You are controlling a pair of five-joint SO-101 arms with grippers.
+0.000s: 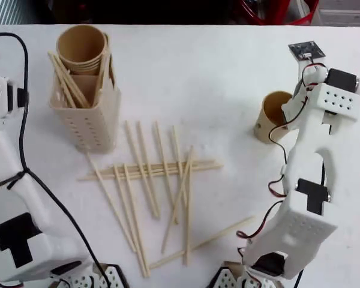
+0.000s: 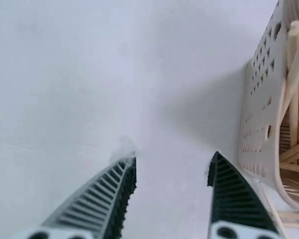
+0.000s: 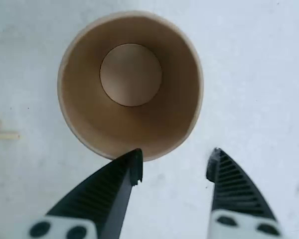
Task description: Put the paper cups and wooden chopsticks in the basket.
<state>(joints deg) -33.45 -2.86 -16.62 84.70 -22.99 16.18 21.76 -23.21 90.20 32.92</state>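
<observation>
- On my left wrist view the left gripper (image 2: 173, 162) hangs over bare white table (image 1: 216, 72) with its two ribbed fingers spread wide and nothing between them.
- The perforated wall of the basket (image 2: 259, 114) stands just beside one of those fingers, and I can see the basketed chopsticks (image 2: 296, 99) leaning inside it.
- From the high view the basket (image 1: 90, 117) stands upright at the far left of the table, close to the left arm (image 1: 12, 198).
- The stacked paper cups (image 1: 81, 45) sit mouth-up in its far compartment. The basketed chopsticks (image 1: 69, 84) lean in the nearer one, their ends poking above the rim.
- The right gripper (image 3: 175, 154) is also spread apart and holds nothing. It hovers over the loose paper cup (image 3: 131, 84), with one fingertip at the cup's rim and the other outside it, over the table.
- That loose paper cup (image 1: 270, 117) stands upright on the right side of the table, partly hidden behind the right arm (image 1: 306, 180).
- The loose chopsticks (image 1: 156, 180) lie flat in a criss-crossed heap in the middle of the table, between the two arms and just in front of the basket.
- One stray chopstick (image 1: 204, 240) lies aslant at the heap's near edge, pointing toward the base of the right arm.
</observation>
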